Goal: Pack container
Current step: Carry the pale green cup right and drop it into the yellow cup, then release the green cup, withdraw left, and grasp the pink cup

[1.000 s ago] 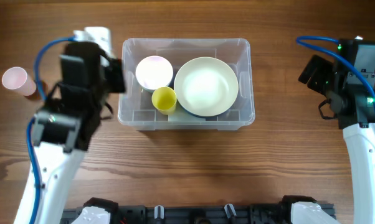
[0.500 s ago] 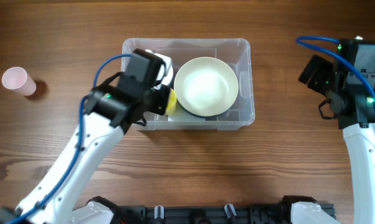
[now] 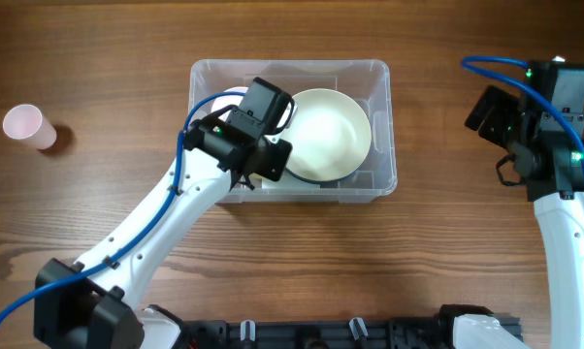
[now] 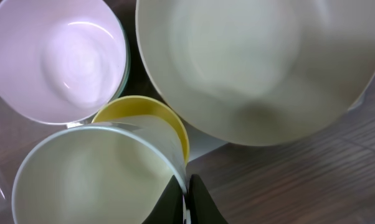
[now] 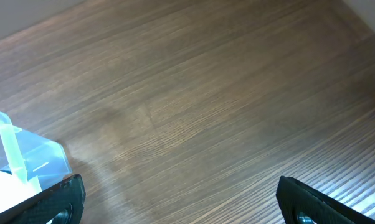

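Container [image 3: 381, 165], upper centre of counter [image 3: 292, 262]: one cream bowl [image 3: 336, 136], one pink bowl [image 4: 56, 59], one yellow cup [image 4: 175, 127], the small two mostly arm-hidden overhead. Left jaws clamp one pale cup [image 4: 81, 180]; right jaws apart. One pink cup [image 3: 25, 124], upper left.

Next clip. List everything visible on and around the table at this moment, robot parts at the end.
table: one, brown wood, under everything.
container: one, clear plastic, centre of the table.
cream bowl: one, large, right part of the container.
pink bowl: one, pale pink, far-left part of the container.
yellow cup: one, in the container beside both bowls.
white cup: one, pinched at its rim, just in front of the yellow cup in the left wrist view.
pink cup: one, on the table at the far left, outside the container.
left arm: one, white and black, reaching over the container.
left fingers: black, shut on the white cup's rim.
right arm: one, at the right edge.
right fingers: black, open, empty.
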Available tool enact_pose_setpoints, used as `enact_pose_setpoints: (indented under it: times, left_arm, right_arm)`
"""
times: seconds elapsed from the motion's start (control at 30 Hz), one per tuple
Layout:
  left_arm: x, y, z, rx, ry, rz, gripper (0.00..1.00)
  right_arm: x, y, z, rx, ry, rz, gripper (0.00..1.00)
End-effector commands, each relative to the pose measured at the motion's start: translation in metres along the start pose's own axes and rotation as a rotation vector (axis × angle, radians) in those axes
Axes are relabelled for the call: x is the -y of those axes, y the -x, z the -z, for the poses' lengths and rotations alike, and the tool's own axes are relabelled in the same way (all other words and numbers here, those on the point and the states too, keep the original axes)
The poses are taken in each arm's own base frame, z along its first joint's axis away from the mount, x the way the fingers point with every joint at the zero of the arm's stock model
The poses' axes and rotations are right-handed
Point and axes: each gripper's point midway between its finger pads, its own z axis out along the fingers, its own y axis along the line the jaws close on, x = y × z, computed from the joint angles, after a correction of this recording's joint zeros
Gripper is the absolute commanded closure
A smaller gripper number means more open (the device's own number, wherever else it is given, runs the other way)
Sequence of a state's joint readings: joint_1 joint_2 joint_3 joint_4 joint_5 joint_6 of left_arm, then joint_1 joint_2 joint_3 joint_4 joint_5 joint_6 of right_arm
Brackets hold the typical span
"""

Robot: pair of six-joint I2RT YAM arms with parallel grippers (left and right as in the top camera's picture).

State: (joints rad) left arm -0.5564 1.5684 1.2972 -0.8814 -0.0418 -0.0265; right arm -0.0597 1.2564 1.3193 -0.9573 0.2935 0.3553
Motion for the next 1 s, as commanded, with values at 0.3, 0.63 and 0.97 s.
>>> enact_pose_setpoints:
  times: [0.3, 0.63, 0.97]
  left_arm:
    - [-0.004, 0.015, 0.002, 0.055, 0.031, -0.021, 0.38]
    - [-0.090, 0.031, 0.062, 0.204, 0.345, 0.134, 0.37]
    - [-0.246, -0.015, 0.116, 0.286, 0.555, 0.611, 0.39]
  right_arm:
    - [0.003, 0.006, 0.003, 0.021, -0.014, -0.017, 0.00]
    - [0.003, 0.006, 0.003, 0.021, -0.014, -0.017, 0.00]
    - [0.003, 0.006, 0.003, 0.021, -0.014, -0.017, 0.00]
